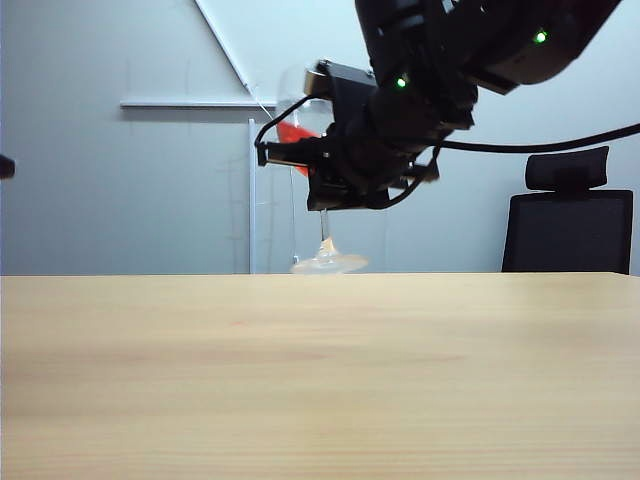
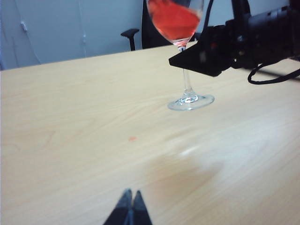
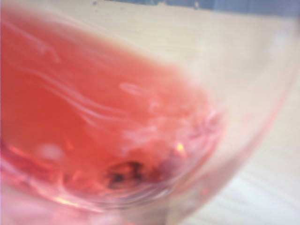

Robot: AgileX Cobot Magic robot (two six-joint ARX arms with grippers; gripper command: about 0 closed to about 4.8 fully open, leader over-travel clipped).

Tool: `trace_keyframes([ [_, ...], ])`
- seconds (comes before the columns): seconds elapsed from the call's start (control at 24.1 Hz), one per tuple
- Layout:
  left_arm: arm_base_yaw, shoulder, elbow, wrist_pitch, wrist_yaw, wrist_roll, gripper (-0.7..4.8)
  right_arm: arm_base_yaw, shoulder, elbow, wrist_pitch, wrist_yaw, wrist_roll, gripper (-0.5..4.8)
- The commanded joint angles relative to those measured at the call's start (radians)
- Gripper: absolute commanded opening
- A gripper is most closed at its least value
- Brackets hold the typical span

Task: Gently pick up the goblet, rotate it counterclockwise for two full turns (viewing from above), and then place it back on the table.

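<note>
Pale grey walls and a black office chair stand behind the wide light-wood table I am watching from the exterior view. My right gripper hangs above the far middle of that tabletop, clamped tight on the thin stem of the tall clear goblet, just under its bowl. I see the glass lifted and tilted, its round foot clear of the wood on at least one side and slanted in the left wrist view. Red liquid sits skewed in the tulip-shaped bowl, piled toward one wall. From the right wrist camera the bowl fills nearly everything, blurred, pink-red liquid pooled low against the curved glass. My left gripper sits near my side of the table, well apart from the goblet, its two dark fingertips pressed together with nothing between them. A small reddish spot marks the wood between it and the glass.
</note>
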Motion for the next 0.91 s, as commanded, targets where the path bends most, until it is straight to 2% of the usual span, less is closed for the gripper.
trace_keyframes([
  [0.04, 0.001, -0.013, 0.003, 0.01, 0.003, 0.0, -0.05, 0.03, -0.027, 0.008, 0.032, 0.079, -0.157, -0.05],
  [0.25, 0.001, -0.018, 0.003, 0.013, 0.003, 0.0, -0.05, 0.072, -0.032, 0.008, 0.033, 0.182, -0.345, -0.05],
  [0.41, 0.001, -0.018, 0.003, 0.013, 0.003, 0.0, -0.05, 0.099, -0.032, 0.004, 0.032, 0.223, -0.405, -0.05],
  [0.54, 0.001, -0.018, 0.003, 0.013, 0.003, 0.0, -0.05, 0.109, -0.032, -0.013, 0.068, 0.22, -0.402, -0.05],
  [0.71, 0.001, -0.018, 0.003, 0.013, 0.003, 0.0, -0.05, 0.121, -0.033, -0.079, 0.209, 0.183, -0.357, -0.05],
  [0.83, 0.001, -0.018, 0.003, 0.013, 0.003, 0.0, -0.05, 0.126, -0.034, -0.203, 0.473, 0.113, -0.208, -0.05],
  [0.91, 0.001, -0.018, 0.003, 0.013, 0.003, 0.0, -0.05, 0.125, -0.034, -0.251, 0.581, 0.1, -0.137, -0.05],
])
